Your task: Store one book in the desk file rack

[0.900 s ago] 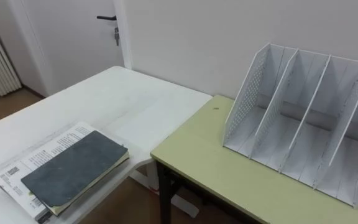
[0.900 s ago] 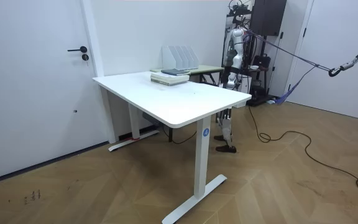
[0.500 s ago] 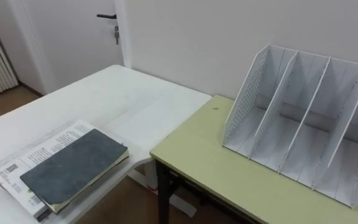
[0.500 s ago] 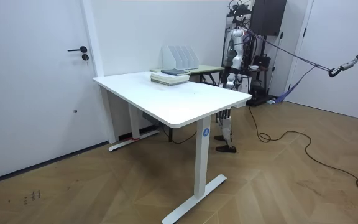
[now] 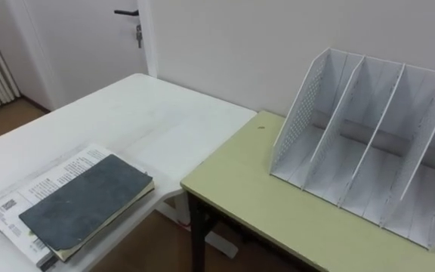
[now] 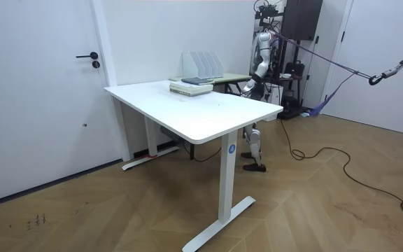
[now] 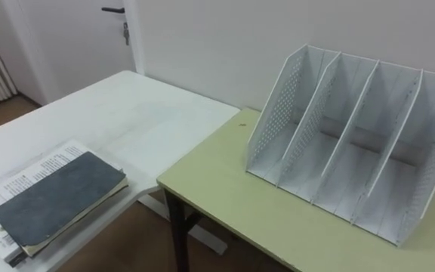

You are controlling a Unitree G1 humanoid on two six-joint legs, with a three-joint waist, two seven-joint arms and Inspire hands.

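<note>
Grey cover up, the book [image 5: 85, 200] is seen flat on a printed booklet [image 5: 13, 211] at the white counter's [image 5: 149, 113] edge, well apart from the empty rack [image 5: 361, 143]. The state of the hands [image 6: 247, 87] cannot be told. The book is best gripped along one edge and slotted upright.

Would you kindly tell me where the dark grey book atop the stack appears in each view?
Left eye view: dark grey book, lower left.
Right eye view: book, lower left corner.
Room view: book, upper centre, white desk's far edge.
Shared landmark: white perforated file rack on the green table.
</note>
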